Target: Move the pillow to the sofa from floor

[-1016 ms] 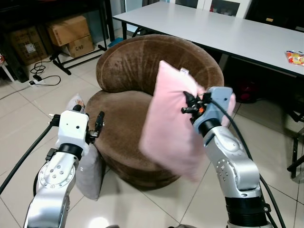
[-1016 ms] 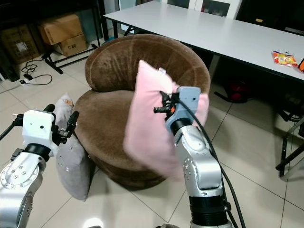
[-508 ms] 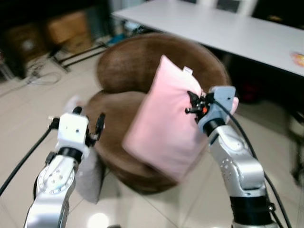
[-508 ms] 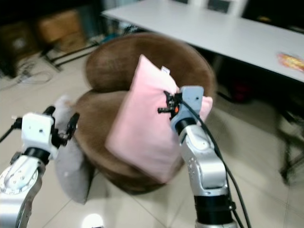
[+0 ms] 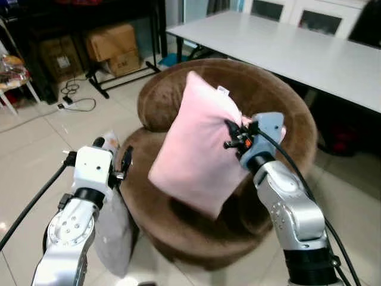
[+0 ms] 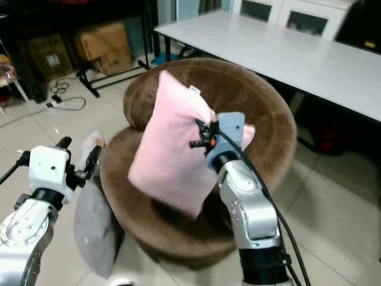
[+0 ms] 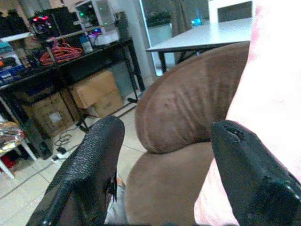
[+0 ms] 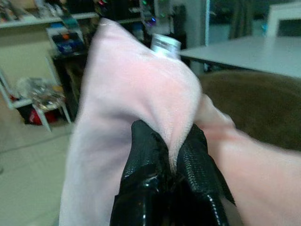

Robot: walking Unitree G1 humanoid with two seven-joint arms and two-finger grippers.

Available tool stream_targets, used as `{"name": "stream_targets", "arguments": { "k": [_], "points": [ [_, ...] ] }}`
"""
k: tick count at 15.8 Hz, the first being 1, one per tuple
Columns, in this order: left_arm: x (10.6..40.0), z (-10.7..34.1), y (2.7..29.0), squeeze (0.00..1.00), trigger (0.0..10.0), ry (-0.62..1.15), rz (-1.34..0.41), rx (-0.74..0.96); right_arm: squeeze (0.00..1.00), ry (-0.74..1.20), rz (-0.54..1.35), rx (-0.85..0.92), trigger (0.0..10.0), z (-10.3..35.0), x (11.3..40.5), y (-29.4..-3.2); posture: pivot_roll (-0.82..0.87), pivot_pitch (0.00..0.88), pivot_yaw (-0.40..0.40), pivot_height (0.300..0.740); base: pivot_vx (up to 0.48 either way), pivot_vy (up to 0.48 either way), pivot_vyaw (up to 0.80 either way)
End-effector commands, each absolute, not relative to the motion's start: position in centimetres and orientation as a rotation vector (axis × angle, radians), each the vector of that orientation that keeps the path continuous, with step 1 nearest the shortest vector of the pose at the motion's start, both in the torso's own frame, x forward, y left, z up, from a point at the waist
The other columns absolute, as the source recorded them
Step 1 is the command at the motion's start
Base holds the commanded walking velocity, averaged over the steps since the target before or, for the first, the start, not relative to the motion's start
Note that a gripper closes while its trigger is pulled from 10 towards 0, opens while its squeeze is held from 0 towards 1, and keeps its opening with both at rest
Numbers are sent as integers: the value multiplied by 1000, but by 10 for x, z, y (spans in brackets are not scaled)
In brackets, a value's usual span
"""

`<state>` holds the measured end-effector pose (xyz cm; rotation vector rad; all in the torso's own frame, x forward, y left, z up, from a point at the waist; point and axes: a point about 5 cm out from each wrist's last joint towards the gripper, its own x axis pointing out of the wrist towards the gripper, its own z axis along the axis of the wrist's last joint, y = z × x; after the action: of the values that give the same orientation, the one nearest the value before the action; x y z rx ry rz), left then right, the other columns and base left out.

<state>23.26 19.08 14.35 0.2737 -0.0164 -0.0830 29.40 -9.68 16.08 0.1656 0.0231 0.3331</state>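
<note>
Nearest, the left gripper [image 5: 111, 156] hangs idle with its fingers spread apart and nothing between them, just above a grey pillow [image 5: 113, 229] that leans against the sofa's side on the tiled floor [image 5: 36, 155]. Over on the other side, the right gripper [image 5: 233, 136] is pinched tight on a fold near the upper edge of the pink pillow [image 5: 193, 149]; the right wrist view shows the cloth bunched between the two closed fingers [image 8: 143, 155]. The pillow hangs in the air, tilted, over the seat of the round brown sofa [image 5: 178, 220], its lower corner near the seat though I cannot tell if it touches.

This looks like the placing step, with the carry nearly finished. The next move, I'd judge, calls for lowering the pillow until the seat takes its weight, then opening the fingers and drawing the arm back clear.

Beyond the sofa stands a long white table [image 5: 286, 50], with cardboard boxes [image 5: 113, 44] off to the left.
</note>
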Motion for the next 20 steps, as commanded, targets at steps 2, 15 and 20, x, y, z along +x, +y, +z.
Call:
{"name": "stream_targets", "arguments": {
  "k": [2, 15, 20],
  "points": [
    [231, 145, 195, 0, 10000, -19, -73, 290, 0, -29, 382, 164, 10000, 173, 294, -88, -41, 0, -11, 740, 416, 0, 0],
    [211, 122, 192, 0, 10000, 129, -286, 422, 0, 142, 626, 39, 10000, 169, 302, -38, -17, 0, -37, 740, 142, 0, 0],
    [207, 118, 194, 0, 10000, 164, -343, 456, 0, 292, 620, 233, 10000, 172, 321, -5, -6, 0, -45, 740, 0, 0, 0]
  ]
}}
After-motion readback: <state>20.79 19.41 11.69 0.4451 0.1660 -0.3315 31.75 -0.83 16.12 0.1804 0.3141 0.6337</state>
